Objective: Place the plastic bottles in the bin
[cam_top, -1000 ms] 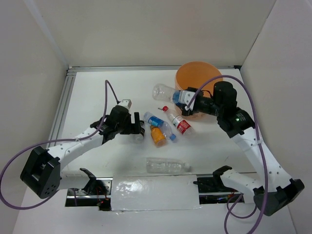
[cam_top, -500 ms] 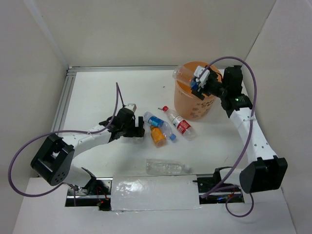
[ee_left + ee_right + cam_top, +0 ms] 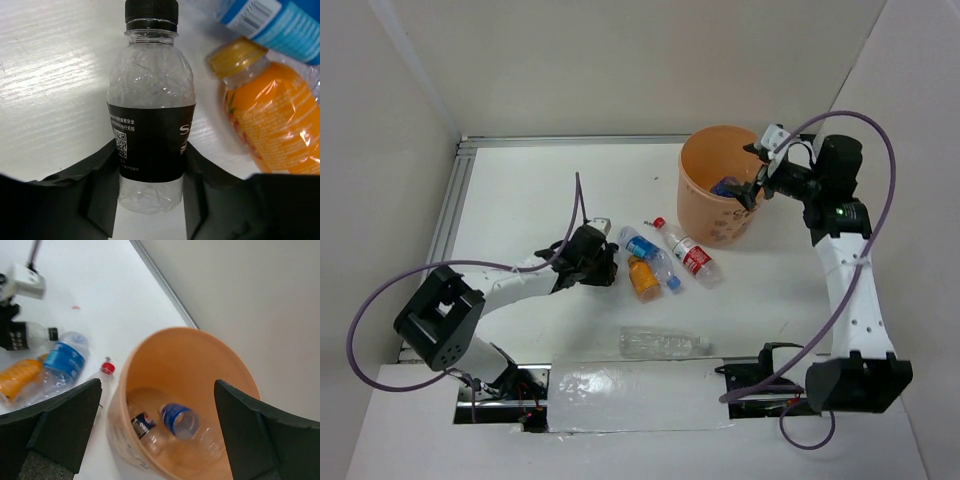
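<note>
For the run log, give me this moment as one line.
left gripper: shut on black-label bottle | right gripper: open above orange bin | bottles inside

Blue-label bottle [image 3: 180, 423] now in bin [image 3: 708, 222]; left jaws closed on black-label bottle [image 3: 150, 145].

This is a robotics lab test cell: a white table [image 3: 520, 190] boxed in on its left, far and right sides by plain white panels [image 3: 620, 70], with an aluminium rail [image 3: 448, 215] along its left and far edges. A left arm [image 3: 515, 283] and a right arm [image 3: 847, 275] are bolted at the near edge. They trail loose purple cables [image 3: 349, 345] beside exposed wiring and a taped-down sheet [image 3: 640, 395].
</note>
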`<state>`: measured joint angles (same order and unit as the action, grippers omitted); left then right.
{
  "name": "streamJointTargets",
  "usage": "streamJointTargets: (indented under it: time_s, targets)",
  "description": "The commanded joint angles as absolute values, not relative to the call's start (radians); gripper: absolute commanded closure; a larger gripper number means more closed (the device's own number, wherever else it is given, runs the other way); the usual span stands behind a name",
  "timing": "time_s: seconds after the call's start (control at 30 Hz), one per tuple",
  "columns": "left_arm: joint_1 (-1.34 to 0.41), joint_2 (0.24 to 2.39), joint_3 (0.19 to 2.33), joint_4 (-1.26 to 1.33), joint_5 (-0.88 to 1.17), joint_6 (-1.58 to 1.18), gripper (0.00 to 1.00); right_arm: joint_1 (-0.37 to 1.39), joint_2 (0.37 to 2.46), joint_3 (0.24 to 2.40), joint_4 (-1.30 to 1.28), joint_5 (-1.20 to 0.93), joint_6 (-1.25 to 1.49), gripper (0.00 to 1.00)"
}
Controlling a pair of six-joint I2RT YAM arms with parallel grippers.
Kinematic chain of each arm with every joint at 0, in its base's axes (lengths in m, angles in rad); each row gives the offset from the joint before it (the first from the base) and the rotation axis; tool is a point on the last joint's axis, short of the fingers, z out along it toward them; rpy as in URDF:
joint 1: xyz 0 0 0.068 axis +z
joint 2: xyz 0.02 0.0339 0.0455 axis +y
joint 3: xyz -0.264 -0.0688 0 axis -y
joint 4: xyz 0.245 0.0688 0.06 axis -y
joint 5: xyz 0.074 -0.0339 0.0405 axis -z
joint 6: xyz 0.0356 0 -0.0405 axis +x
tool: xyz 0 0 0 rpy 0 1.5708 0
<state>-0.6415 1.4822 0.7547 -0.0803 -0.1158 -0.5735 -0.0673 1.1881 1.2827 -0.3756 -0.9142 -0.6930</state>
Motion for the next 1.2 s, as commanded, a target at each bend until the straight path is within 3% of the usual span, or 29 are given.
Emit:
streamJointTargets:
  time_s: [0.0,0.1,0.17,0.27,0.3,0.33,0.4,0.43,0.47,0.53,0.57,0.73,0.77,0.9,0.97,1.0,1.03,1.17]
  targets:
    - [-0.675,1.458,0.827,-0.162,-0.133,-0.542,0.78,-0.081,1.062,1.269,-0.434,-1.087,-0.657,0.0]
    - [-0.732,1.323,0.937,-0.251,-0.156,-0.505,0.84,-0.081,0.99,1.229,-0.536,-1.117,-0.747,0.0]
    - [-0.741,1.246,1.041,-0.261,-0.126,-0.47,0.84,-0.081,0.968,1.201,-0.639,-1.126,-0.805,0.08]
    - [-0.753,1.235,1.162,-0.23,-0.066,-0.428,0.85,-0.081,0.942,1.149,-0.787,-1.126,-0.949,0.73]
    - [-0.753,1.261,1.242,-0.212,-0.052,-0.428,0.85,-0.081,0.942,1.126,-0.801,-1.126,-0.966,0.87]
    - [-0.753,1.284,1.28,-0.189,-0.031,-0.414,0.85,-0.081,0.93,1.102,-0.858,-1.126,-1.003,0.92]
    - [-0.753,1.35,1.403,-0.103,0.034,-0.405,0.85,-0.081,0.92,1.026,-0.92,-1.137,-1.176,0.83]
    - [-0.753,1.436,1.448,-0.075,0.055,-0.405,0.83,-0.081,0.92,1.005,-0.94,-1.137,-1.215,0.73]
    - [-0.753,1.486,1.497,-0.033,0.098,-0.394,0.83,-0.069,0.92,0.964,-0.981,-1.128,-1.297,0.47]
    - [-0.753,1.59,1.661,-0.008,0.141,-0.405,0.82,-0.046,0.92,0.936,-1.028,-1.115,-1.376,0.26]
    - [-0.753,1.752,1.778,-0.008,0.176,-0.414,0.81,-0.031,0.92,0.901,-1.055,-1.106,-1.447,0.17]
    - [-0.762,1.971,2.06,-0.037,0.19,-0.445,0.72,0.04,0.897,0.848,-1.045,-1.074,-1.489,0.15]
    - [-0.762,2.003,2.092,-0.054,0.181,-0.455,0.66,0.057,0.897,0.83,-1.045,-1.062,-1.502,0.15]
    - [-0.762,2.103,2.172,-0.083,0.149,-0.477,0.25,0.17,0.908,0.792,-1.022,-1.052,-1.514,0.09]
    - [-0.762,2.112,2.161,-0.097,0.138,-0.477,0.12,0.243,0.936,0.779,-0.996,-1.034,-1.478,0.09]
    - [-0.762,2.112,2.161,-0.097,0.138,-0.477,0.12,0.244,0.936,0.767,-0.974,-1.034,-1.447,0.09]
    - [-0.762,2.112,2.148,-0.097,0.138,-0.477,0.02,0.306,0.949,0.767,-0.95,-0.999,-1.409,0.08]
    - [-0.762,2.042,2.128,-0.106,0.092,-0.453,0.0,0.547,0.973,0.706,-0.795,-0.869,-1.185,0.08]
